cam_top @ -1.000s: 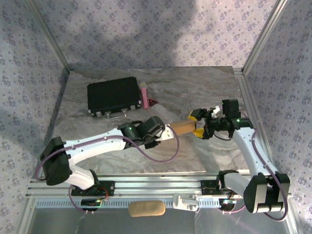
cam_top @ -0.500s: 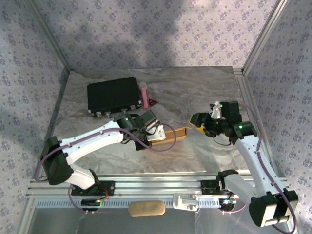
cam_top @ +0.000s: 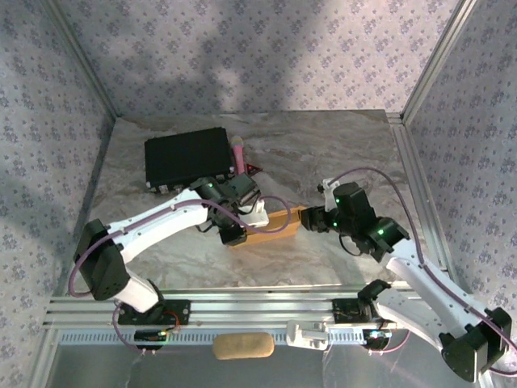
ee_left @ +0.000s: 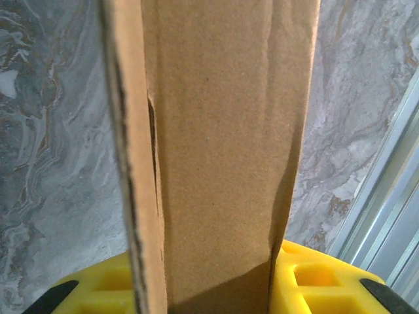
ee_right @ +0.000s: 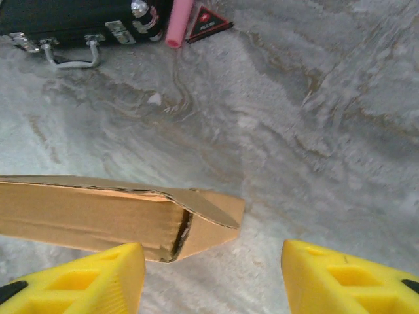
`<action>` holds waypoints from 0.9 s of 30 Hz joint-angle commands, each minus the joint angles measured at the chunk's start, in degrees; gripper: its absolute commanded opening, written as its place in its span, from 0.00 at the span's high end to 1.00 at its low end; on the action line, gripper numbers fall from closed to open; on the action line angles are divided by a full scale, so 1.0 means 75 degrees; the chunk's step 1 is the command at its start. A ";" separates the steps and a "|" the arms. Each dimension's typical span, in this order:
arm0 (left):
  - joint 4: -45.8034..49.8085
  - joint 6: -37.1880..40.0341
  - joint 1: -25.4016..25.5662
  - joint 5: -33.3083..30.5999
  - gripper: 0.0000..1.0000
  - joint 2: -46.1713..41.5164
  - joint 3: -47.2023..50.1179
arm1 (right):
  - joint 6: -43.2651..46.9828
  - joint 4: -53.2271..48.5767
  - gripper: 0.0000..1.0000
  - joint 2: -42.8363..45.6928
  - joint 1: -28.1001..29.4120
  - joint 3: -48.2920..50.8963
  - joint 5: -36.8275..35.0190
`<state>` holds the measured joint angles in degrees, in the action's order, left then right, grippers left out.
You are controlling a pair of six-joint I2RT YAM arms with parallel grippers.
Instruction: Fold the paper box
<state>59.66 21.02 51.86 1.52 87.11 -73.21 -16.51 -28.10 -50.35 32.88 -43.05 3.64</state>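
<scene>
The paper box (cam_top: 271,228) sits about mid-tabletop (cam_top: 339,145). It's a plain tan cardboard piece, folded flat-ish and lying left to right. The left end effector (cam_top: 241,225) is pinching its left part. In the left wrist view the cardboard (ee_left: 216,144) runs straight up out of the clamped yellow fingers (ee_left: 98,291).

The right end effector (cam_top: 313,218) is at the box's right end with its fingers partly open. From the right wrist cam (ee_right: 209,275) the box's creased end (ee_right: 196,226) lies just past the tips. It looks like it's not touching them, but that's hard to call.

Far left there's the black case (cam_top: 187,158), latches and handle facing near. The pink microphone (cam_top: 239,158) lies right against its right side. Next to the mic is a small red-and-black triangular tag (ee_right: 208,23) with white lettering too tiny to read.
</scene>
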 commanded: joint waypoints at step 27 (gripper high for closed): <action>-0.0654 0.0176 -0.0232 -0.0343 0.65 0.0539 -0.0247 | 0.1580 -0.0809 0.60 -0.2368 -0.0658 -0.1889 0.0927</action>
<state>55.24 21.56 50.61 -0.10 88.99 -74.41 -6.02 -31.68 -67.53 28.18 -55.05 9.23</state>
